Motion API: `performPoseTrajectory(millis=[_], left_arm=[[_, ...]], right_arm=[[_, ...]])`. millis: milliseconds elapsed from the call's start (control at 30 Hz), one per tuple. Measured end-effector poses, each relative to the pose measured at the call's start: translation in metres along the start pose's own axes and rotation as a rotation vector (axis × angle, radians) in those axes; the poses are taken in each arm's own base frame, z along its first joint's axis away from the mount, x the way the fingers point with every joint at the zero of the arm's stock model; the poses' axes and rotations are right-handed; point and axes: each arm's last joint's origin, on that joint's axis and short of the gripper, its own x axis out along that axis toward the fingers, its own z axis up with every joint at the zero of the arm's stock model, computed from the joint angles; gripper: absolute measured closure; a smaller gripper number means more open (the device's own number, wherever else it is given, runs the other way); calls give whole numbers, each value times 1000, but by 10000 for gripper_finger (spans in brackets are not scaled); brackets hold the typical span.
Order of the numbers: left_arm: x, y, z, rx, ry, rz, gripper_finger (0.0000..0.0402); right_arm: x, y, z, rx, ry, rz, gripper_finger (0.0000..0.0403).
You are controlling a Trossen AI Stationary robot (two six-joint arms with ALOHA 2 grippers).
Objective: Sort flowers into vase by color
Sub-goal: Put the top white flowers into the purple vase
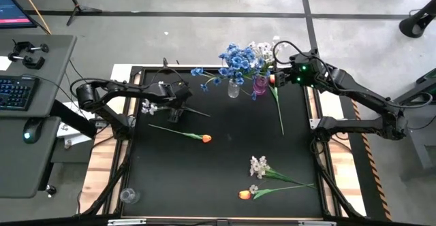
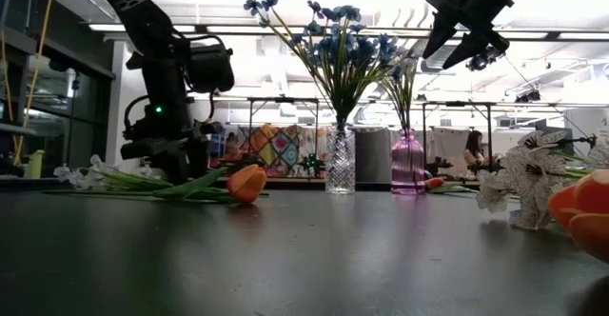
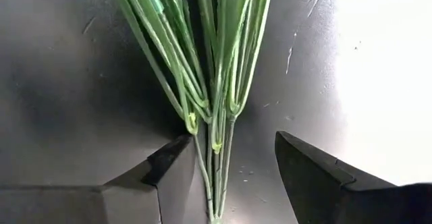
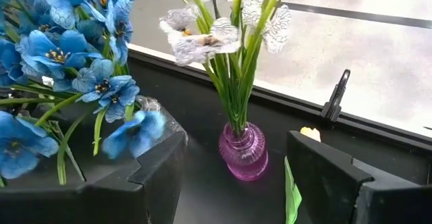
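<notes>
On mat: three vases (image 1: pixel 234 88), three orange tulips (image 1: pixel 206 138)

No readable text, label, brand or number shows anywhere.

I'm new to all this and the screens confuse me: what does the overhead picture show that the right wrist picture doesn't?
Only the high view shows the orange tulips and the white spray lying on the black table, and the left gripper low over a stem bunch. Only the right wrist view shows the right gripper open, close before the pink vase. Both show the blue flowers and the pink vase holding white flowers.
</notes>
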Motion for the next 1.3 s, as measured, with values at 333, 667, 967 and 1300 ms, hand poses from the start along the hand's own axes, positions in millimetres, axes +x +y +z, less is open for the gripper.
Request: performPoseTrajectory(millis=[333,667,967,1300], left_arm=[[1,4,2,-34,9,76,292],[2,4,3,79,2,54,392],[-28,-2,9,484,-38,-114,401],[-108,14,10,958,26,-443,401]], right_arm=[[0,0,0,67,9,16,159],[0,0,0,68,9,16,160],[0,0,0,63,9,16,159],[-1,4,5,63,-41,61,159]])
